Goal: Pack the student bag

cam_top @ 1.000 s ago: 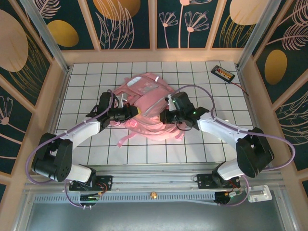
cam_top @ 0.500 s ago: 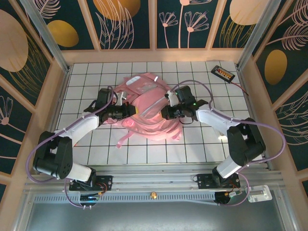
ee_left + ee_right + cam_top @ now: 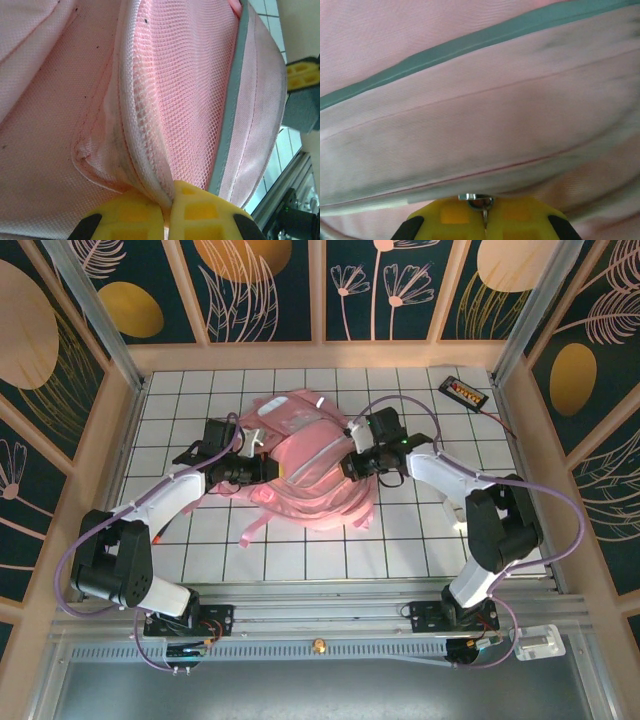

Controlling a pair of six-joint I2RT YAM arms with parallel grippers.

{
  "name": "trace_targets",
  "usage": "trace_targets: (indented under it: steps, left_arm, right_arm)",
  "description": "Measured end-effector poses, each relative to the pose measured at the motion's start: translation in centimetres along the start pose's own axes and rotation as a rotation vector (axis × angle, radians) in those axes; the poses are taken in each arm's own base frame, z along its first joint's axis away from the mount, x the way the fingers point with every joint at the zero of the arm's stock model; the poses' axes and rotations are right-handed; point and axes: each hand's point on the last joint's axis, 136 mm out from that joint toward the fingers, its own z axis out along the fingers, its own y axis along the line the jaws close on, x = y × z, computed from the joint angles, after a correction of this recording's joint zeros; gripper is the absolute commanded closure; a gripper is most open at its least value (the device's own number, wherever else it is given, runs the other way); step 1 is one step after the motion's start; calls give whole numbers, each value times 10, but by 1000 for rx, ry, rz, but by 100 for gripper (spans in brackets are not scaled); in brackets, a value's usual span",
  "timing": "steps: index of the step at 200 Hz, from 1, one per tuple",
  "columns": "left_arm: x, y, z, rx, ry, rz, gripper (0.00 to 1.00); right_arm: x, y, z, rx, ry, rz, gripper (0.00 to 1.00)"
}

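Student bag (image 3: 300, 465): centre of tiled table (image 3: 420, 540), shifted slightly left during the last second.
Left gripper (image 3: 167, 212): jaws clamped on mesh pocket (image 3: 185, 100) edge.
Right gripper (image 3: 484, 217): jaws pinching, possibly, a zip pull (image 3: 476, 198).
Task stage: positioning, ahead of filling.

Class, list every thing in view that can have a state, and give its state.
student bag: lying on the table, pinched on both sides.
left gripper: shut on the student bag's mesh pocket edge.
right gripper: shut on the zipper pull.
black box: flat at the far right corner.
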Motion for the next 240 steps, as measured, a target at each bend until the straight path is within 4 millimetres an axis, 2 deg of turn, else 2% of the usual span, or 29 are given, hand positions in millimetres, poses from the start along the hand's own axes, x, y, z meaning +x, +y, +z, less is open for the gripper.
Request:
trace_targets:
  steps: [75, 92, 103, 121, 136, 153, 174, 187, 196, 207, 220, 240]
  left_arm:
    - [0, -2, -6, -24, 28, 54, 100]
    - [-2, 0, -7, -30, 24, 49, 100]
    - [-4, 3, -8, -37, 18, 38, 95]
    - [-10, 12, -11, -59, 11, 6, 91]
    - [-21, 22, -14, -91, 1, -19, 86]
    - [-44, 34, -17, -131, -32, -36, 75]
    - [-91, 50, -23, -181, -108, -30, 44]
    - [-116, 56, -30, -204, -160, -28, 32]
    - [-126, 59, -36, -218, -188, -22, 21]
    - [-131, 60, -44, -232, -217, -35, 2]
    - [-126, 57, -52, -234, -240, -48, 1]
    - [-100, 46, -67, -206, -272, -105, 1]
  right_arm:
    - [-6, -22, -4, 40, 7, 4, 100]
    - [-6, -19, -3, 26, 7, 5, 100]
    - [-3, -15, 1, 16, 6, 11, 100]
    - [12, -4, 10, 5, 11, 17, 100]
    - [27, 15, 18, -14, 17, 22, 100]
    - [40, 44, 26, -47, 16, 33, 100]
    - [47, 85, 37, -101, 14, 51, 100]
    - [48, 109, 43, -127, 22, 61, 100]
    - [45, 123, 48, -139, 28, 70, 100]
    - [40, 135, 54, -147, 30, 79, 100]
    - [31, 141, 58, -150, 23, 94, 100]
    - [18, 140, 61, -145, 8, 115, 100]
